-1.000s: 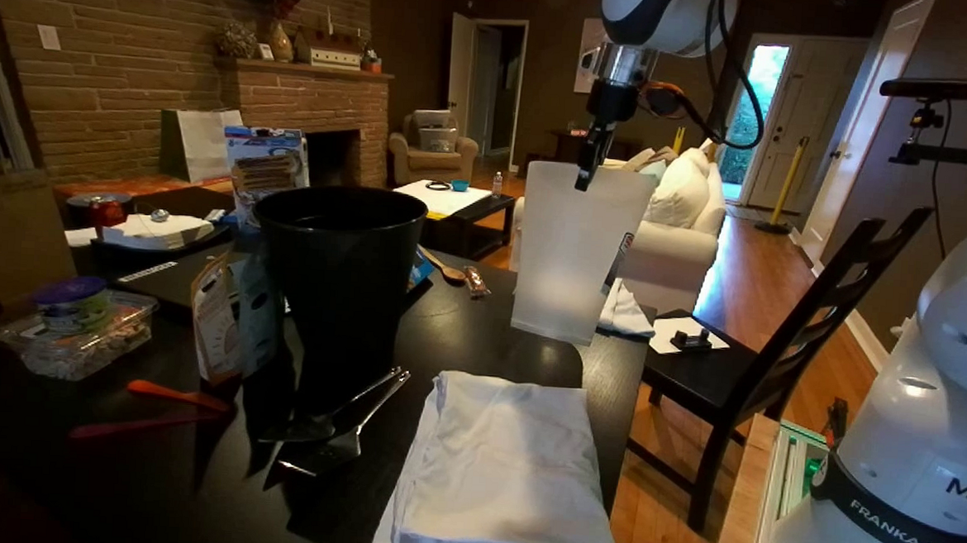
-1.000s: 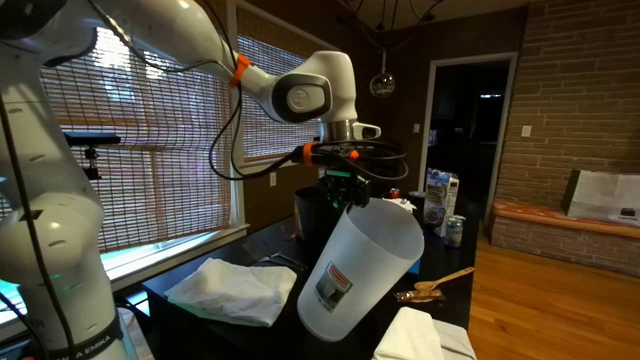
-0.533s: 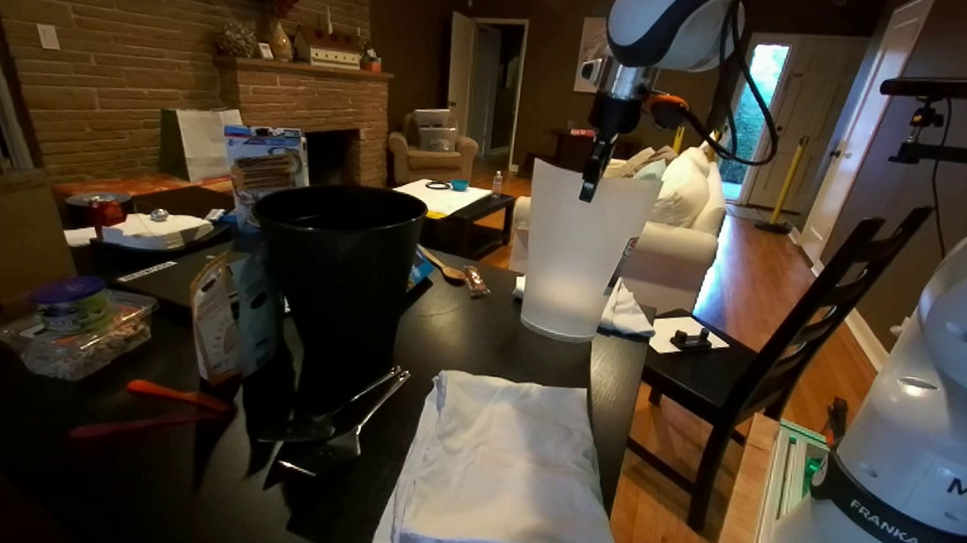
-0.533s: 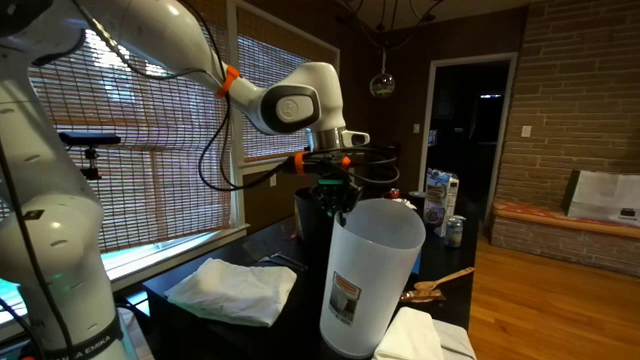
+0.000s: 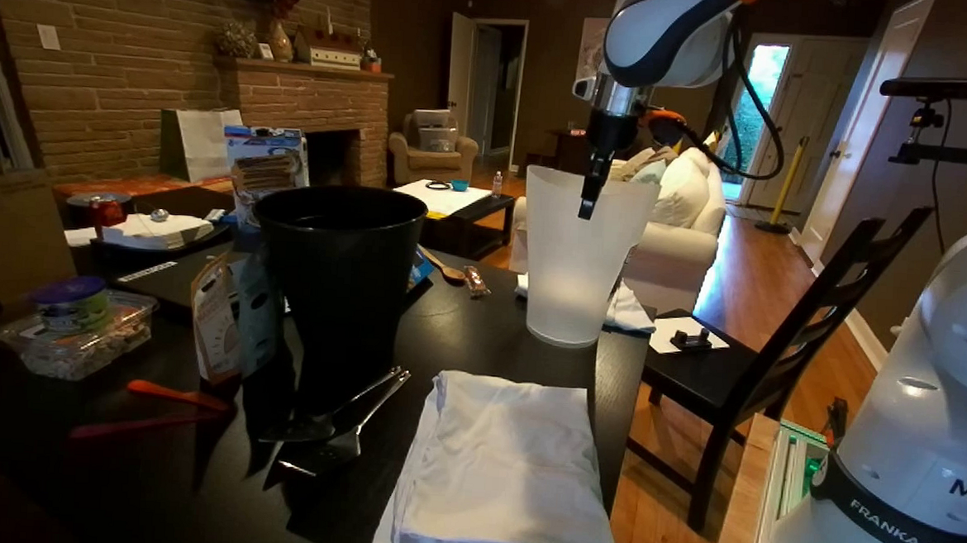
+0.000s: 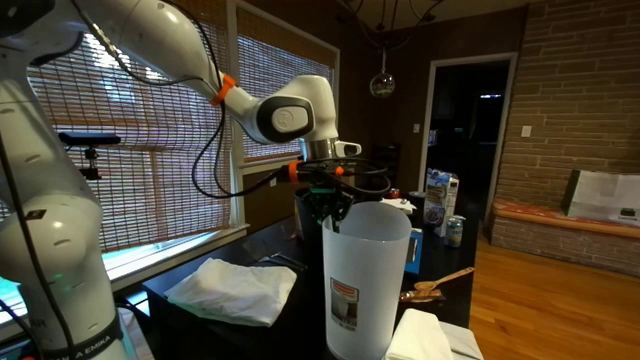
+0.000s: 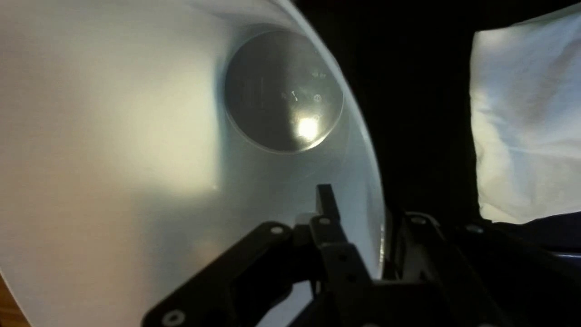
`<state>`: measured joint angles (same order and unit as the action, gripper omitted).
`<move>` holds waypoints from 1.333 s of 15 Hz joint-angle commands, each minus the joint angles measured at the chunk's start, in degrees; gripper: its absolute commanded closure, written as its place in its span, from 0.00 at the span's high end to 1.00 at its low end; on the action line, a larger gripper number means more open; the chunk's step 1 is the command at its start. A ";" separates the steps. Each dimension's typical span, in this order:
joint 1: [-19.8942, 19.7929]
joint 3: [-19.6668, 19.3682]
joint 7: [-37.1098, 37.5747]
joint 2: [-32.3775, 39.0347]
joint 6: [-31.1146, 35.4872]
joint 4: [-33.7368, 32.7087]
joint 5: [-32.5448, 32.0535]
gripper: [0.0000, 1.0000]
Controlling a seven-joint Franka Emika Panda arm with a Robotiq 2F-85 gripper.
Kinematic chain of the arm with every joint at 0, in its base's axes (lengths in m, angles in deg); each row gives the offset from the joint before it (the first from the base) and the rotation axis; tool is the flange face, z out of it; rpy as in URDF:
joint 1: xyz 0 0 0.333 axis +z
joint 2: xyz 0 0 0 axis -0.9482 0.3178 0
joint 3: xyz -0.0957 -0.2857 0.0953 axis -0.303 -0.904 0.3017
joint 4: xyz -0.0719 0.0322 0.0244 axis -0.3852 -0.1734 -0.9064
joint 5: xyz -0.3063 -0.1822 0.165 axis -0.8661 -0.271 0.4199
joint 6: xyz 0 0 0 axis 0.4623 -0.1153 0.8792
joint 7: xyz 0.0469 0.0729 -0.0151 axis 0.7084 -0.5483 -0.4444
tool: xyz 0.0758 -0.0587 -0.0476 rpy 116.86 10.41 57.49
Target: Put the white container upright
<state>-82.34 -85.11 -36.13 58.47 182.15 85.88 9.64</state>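
The white container (image 5: 570,268) stands about upright on the black table in both exterior views, with its wide mouth up and its label (image 6: 344,305) on the side. Its base nearly reaches the lower frame edge in an exterior view. My gripper (image 5: 588,209) is at the rim, pointing down; it also shows in an exterior view (image 6: 336,222). In the wrist view my gripper (image 7: 361,204) straddles the rim, one finger inside the container (image 7: 181,159) and one outside. A gap shows between the inner finger and the wall, so the jaws are open. The outer finger is dark and hard to make out.
The black bin (image 5: 338,289) stands on the table (image 5: 471,345). A folded white cloth (image 5: 514,472) lies nearer the robot base, and another white cloth (image 6: 420,335) lies beside the container. Metal utensils (image 5: 360,422), a wooden spoon (image 6: 445,280) and a blue box (image 6: 414,250) are around.
The container has swung from clearly tilted to about upright on the table. My gripper has moved down with its rim and, in an exterior view, a little to the left.
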 commanded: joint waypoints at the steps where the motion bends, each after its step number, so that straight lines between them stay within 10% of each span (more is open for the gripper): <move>1: 0.75 -0.34 0.07 -2.09 0.10 0.97 -0.68 0.58; 7: 1.37 -0.51 -0.08 -3.43 -2.85 -4.41 0.50 0.98; 17: 1.58 -1.46 4.82 0.93 -22.60 -29.15 2.68 1.00; 20: 1.63 -1.45 4.56 -0.93 -21.39 -27.25 1.30 1.00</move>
<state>-81.12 -86.21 -31.61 57.52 160.91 58.77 11.02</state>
